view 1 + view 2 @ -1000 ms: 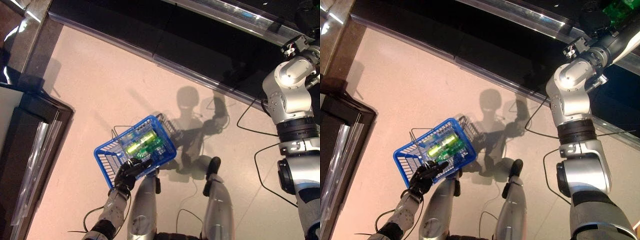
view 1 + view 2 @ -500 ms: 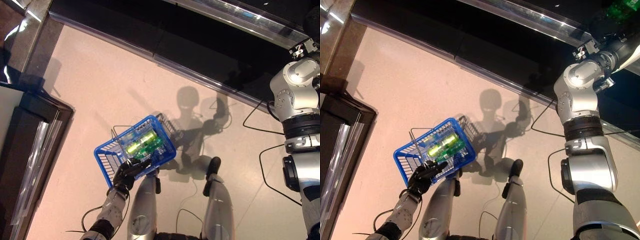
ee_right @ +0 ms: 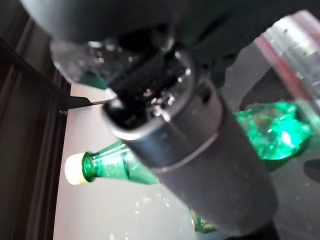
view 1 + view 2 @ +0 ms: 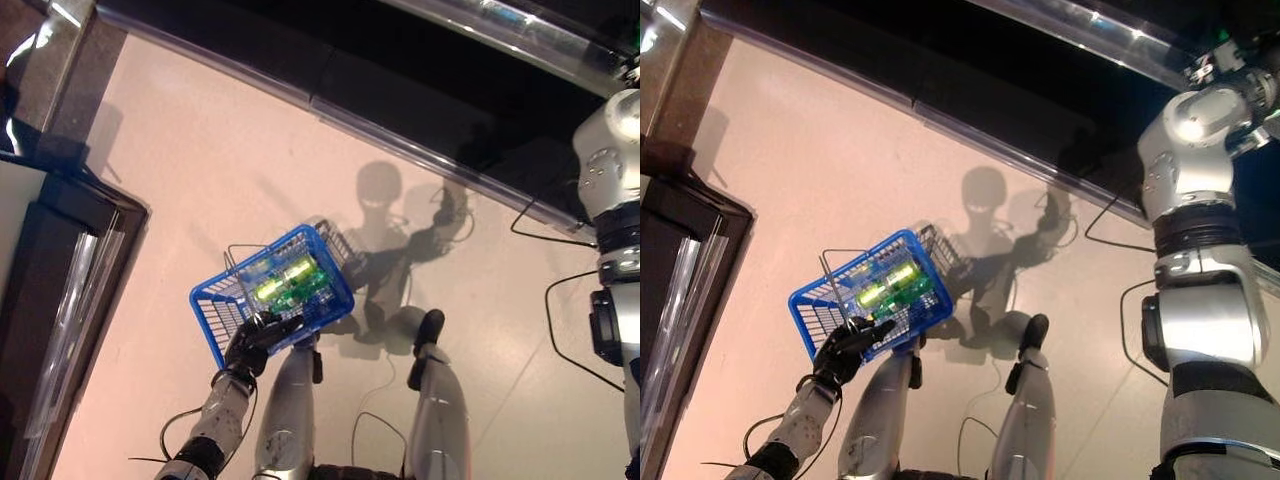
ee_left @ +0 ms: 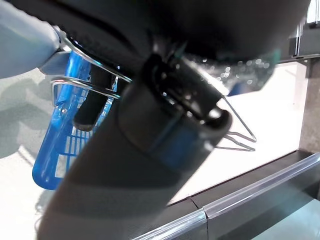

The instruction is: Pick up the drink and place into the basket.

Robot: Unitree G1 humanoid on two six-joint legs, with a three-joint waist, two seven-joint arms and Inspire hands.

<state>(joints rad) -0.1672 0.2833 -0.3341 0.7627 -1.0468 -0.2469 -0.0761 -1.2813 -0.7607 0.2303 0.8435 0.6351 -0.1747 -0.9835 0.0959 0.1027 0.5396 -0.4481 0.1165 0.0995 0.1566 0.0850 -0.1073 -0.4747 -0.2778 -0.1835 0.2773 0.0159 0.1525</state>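
A blue plastic basket (image 4: 225, 305) with wire handles hangs over the floor, and my left hand (image 4: 250, 343) is shut on its handle (image 5: 85, 65). Green drink bottles (image 4: 285, 282) lie inside it. My right arm (image 4: 1190, 160) reaches up to the dark shelf at the upper right, and its hand lies outside both eye views. In the right wrist view the right hand's thumb (image 3: 200, 165) stands straight and holds nothing. Past it a green bottle with a pale cap (image 3: 107, 167) stands on the shelf, and another green bottle (image 3: 272, 130) shows beside it.
A long dark shelf unit with a clear front rail (image 4: 420, 130) runs across the top. A dark cabinet with a glass panel (image 4: 60, 280) stands at the left. Pale floor (image 4: 200, 170) lies between them.
My right arm has swung further up and to the right, toward the shelf. The left hand and the basket have stayed where they were.
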